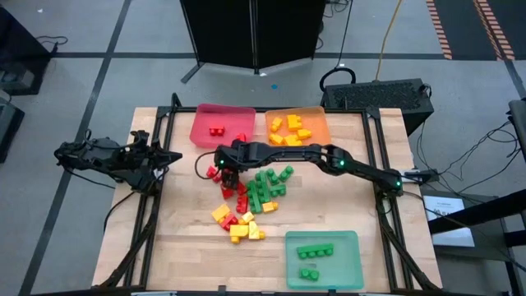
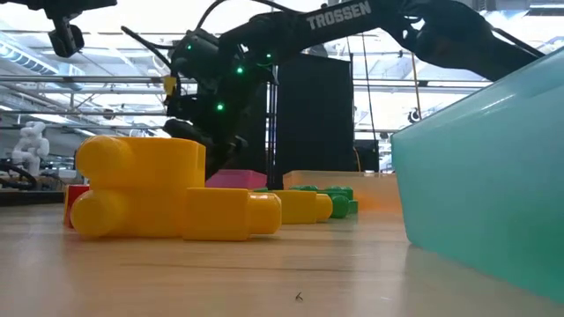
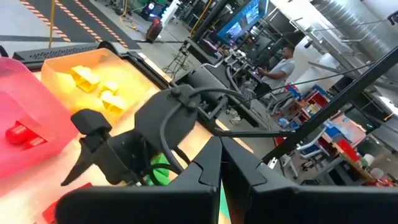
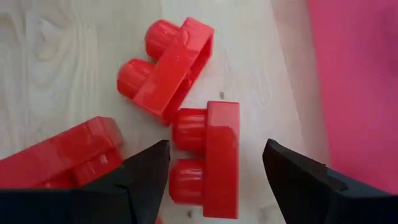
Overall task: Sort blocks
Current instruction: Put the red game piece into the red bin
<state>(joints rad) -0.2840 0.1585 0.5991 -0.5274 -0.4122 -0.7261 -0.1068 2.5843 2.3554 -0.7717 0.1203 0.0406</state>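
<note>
Wooden table (image 1: pixel 345 222), framed in black rails, carrying everything.

Right arm (image 1: pixel 362 168) reaching in from the right edge across the middle toward the left half. Left arm (image 1: pixel 107 156) folded off the left edge, idle.

Three trays: green tray (image 1: pixel 325 275) at the near right corner, holding a few green blocks; red tray (image 1: pixel 223 117) at the far edge, left of centre, holding two red blocks; orange tray (image 1: pixel 316 119) beside it to the right, touching or nearly so, holding several yellow blocks.

Blocks (image 1: pixel 246 201) heaped loose mid-table: reds toward the left of the heap, greens (image 1: pixel 267 185) to the right, yellows (image 1: pixel 242 226) on the near side, reds mixed among them.

Right gripper (image 4: pixel 214 158) low over the red end of the heap, just near of the red tray. Fingers spread, one either side of a red block (image 4: pixel 211 158) lying on its side, studs toward one finger; gap visible on both sides, nothing pinched. Second red block (image 4: pixel 168 65) tilted just beyond, touching or almost touching the first. Third red piece (image 4: pixel 59 155) beside one finger.

Left gripper (image 3: pixel 221 180) off the table at the left edge, fingers pressed together, nothing between them.

Person seated at a desk in the room beyond, seen in left wrist view.
</note>
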